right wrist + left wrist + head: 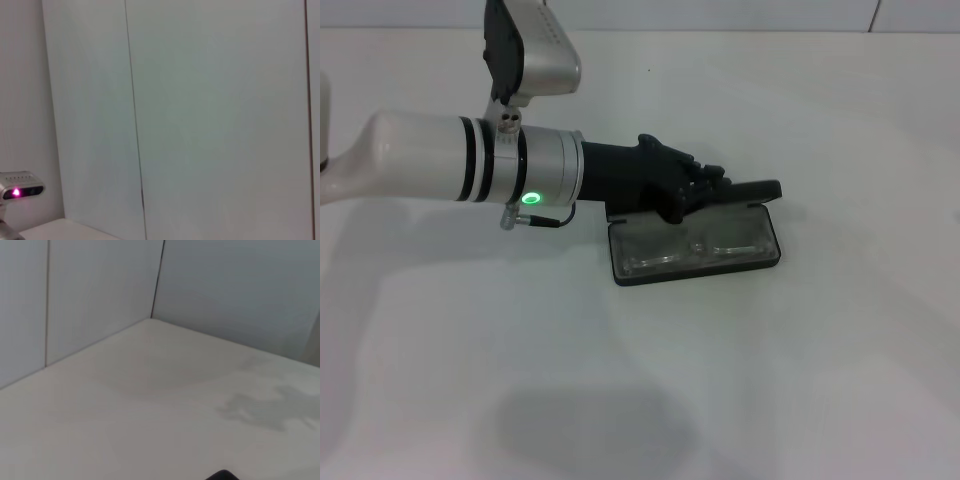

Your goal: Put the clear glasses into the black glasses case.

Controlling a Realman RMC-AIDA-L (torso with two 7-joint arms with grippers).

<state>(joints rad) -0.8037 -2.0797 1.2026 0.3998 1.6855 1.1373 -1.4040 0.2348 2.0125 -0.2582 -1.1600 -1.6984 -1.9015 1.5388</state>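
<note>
left end effector (705,190) hiding black glasses case (695,255) lid

Black glasses case (695,262): matte black shell, grey lining. Clear glasses (698,246): colourless, transparent, lying inside it. Left gripper (698,187): black, on a silver wrist ringed with black bands and a lit green lamp; forearm off-white. Table (800,380): plain white. Wall panels (210,115): pale grey-white, dark seams.
</note>
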